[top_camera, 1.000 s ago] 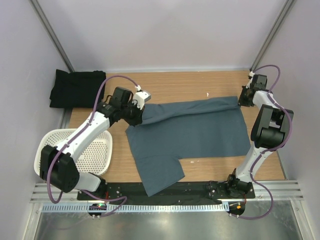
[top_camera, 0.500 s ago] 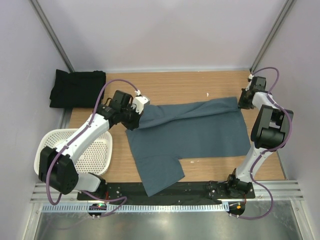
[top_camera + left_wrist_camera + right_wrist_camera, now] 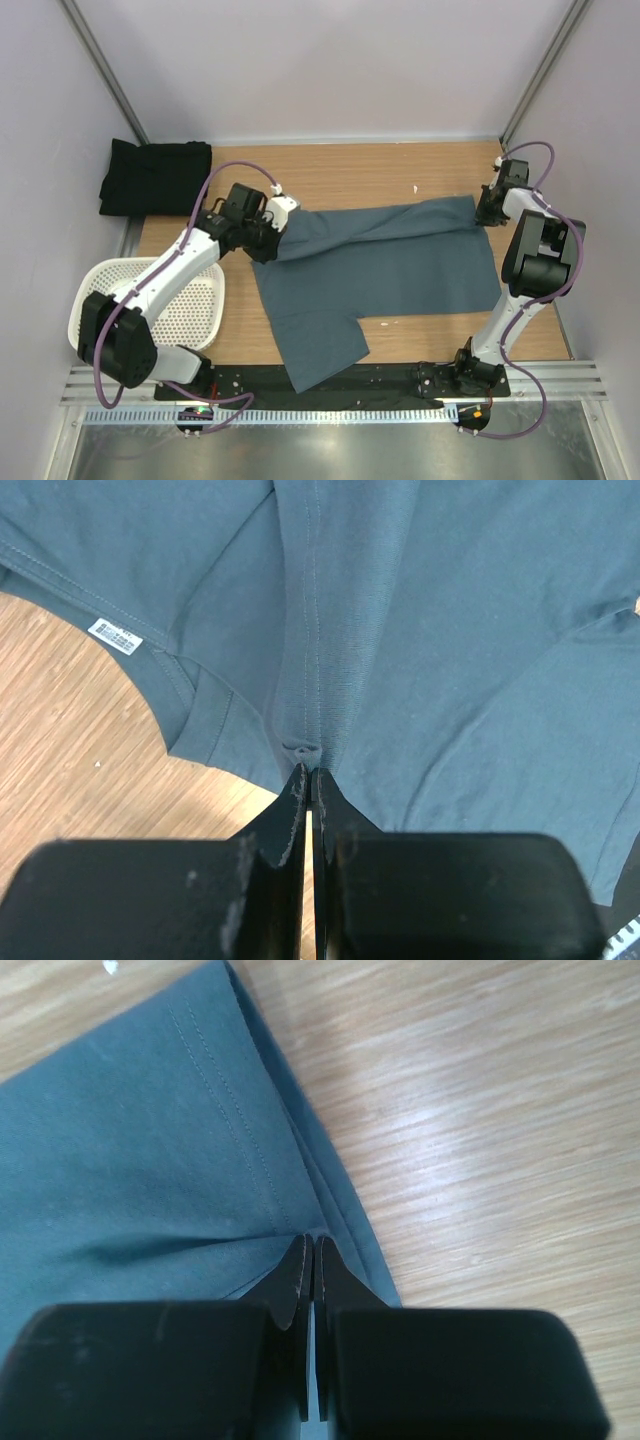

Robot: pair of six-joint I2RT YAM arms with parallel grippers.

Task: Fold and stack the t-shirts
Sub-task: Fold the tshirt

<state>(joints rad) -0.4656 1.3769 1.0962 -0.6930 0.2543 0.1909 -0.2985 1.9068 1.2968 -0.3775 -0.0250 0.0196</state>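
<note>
Where pale walls box in the wooden table (image 3: 350,170), the blue-grey t-shirt (image 3: 400,270) lies spread at centre — the black t-shirt (image 3: 155,175) folded flat at ten o'clock. Left gripper (image 3: 308,772) and right gripper (image 3: 309,1242) each clamp tight on the blue-grey shirt's far edge.

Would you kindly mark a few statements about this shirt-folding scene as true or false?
1. The left pincer is shut on the slate blue-grey cloth t-shirt. True.
2. The right pincer hangs open over bare wood. False: it is shut on that shirt's edge.
3. The plain black cloth t-shirt lies inside the white perforated plastic basket. False: it lies apart from the basket, at the far left.
4. A small white label shows by the blue-grey shirt's neckline. True.
</note>
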